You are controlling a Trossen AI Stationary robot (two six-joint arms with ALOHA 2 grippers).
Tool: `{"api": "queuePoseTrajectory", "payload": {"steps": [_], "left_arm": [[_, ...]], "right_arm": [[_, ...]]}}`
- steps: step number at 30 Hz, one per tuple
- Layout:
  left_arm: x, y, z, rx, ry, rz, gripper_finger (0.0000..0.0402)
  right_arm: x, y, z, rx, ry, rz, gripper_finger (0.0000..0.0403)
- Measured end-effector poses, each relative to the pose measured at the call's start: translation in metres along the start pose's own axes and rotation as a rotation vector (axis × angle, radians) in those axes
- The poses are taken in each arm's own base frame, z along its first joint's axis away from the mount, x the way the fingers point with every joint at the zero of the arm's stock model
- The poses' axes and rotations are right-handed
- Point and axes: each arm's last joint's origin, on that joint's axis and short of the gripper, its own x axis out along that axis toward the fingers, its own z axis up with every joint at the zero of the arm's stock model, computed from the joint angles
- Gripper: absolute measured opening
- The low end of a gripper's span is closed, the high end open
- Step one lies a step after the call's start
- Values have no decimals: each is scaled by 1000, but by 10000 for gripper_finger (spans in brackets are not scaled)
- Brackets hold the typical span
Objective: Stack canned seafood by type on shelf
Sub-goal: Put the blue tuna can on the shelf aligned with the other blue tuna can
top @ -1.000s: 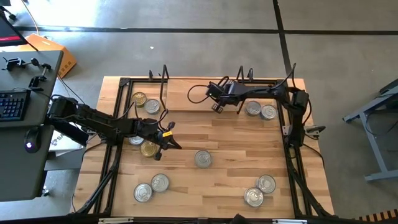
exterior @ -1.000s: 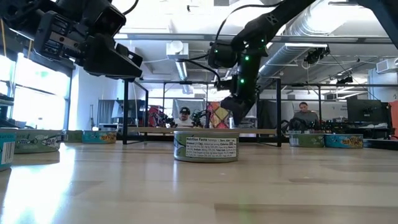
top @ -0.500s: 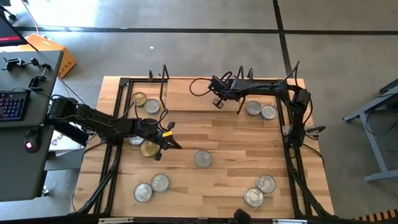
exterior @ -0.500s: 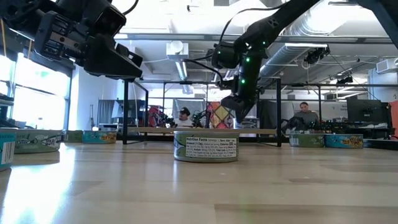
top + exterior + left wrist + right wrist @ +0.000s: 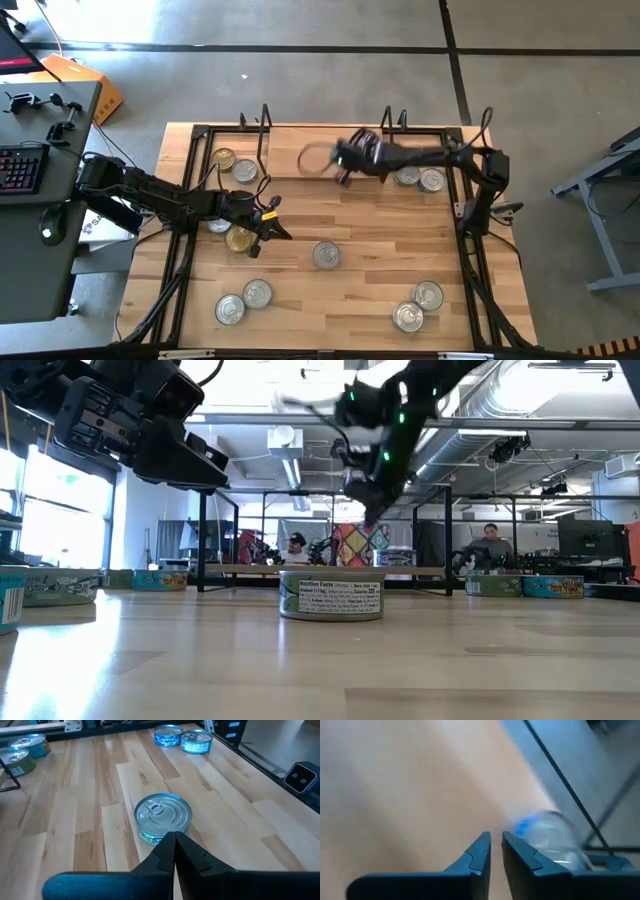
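Progress: barely started, I'd say; no tin sits on another anywhere in the high view. Left to right: gold tin (image 5: 223,158) and silver tin (image 5: 245,172) side by side at the far left, just beside the shelf's left uprights. Left gripper (image 5: 283,233) hangs low over the tabletop (image 5: 380,230), clenched and empty, with a second gold tin (image 5: 239,239) and a half-hidden silver tin (image 5: 218,225) by its arm. Near-left pair (image 5: 244,301) is loose, and the centre tin (image 5: 327,255) sits alone, just ahead of the left fingertips (image 5: 172,840). The shelf (image 5: 300,145) is along the far edge, with one tin on its board by the right gripper. Right gripper (image 5: 342,165) is above the shelf's front edge, jaws almost together with nothing between them. Two silver tins (image 5: 418,178) touch near the shelf's right end (can't tell whether on the board or the tabletop). Near-right pair (image 5: 418,306) is loose. Left to do: basically everything, sorting gold from silver and stacking. Surface is light plank wood in a black frame. The room has a concrete floor, a desk with keyboard (image 5: 20,170) far left, exposed ducts (image 5: 500,400), and two seated people (image 5: 297,545) behind.
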Motion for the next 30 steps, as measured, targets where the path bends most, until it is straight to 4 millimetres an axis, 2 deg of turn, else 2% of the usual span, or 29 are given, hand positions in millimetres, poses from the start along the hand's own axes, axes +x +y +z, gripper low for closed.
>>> {"api": "queuePoseTrajectory", "payload": {"steps": [5,9,12,15,19,22,26,30], "left_arm": [[0,-1,-1,-18,8,-3,0],[1,-5,-2,-14,24,-18,0],[1,-7,-2,-2,24,-26,0],[1,-7,0,4,3,-23,0],[1,-6,3,48,-23,-17,0],[1,-6,7,78,-59,4,0],[1,-4,10,107,-89,68,0],[0,-3,13,134,-110,86,0]], "right_arm": [[-35,63,-15,-121,-83,105,10],[-55,109,-57,-142,-73,145,2],[-66,129,-94,-100,-5,151,4],[-88,144,-120,-27,40,176,4],[-117,166,-146,5,122,318,4],[-140,176,-163,17,290,457,4],[-168,179,-186,68,517,498,4],[-189,169,-207,136,593,374,4]]}}
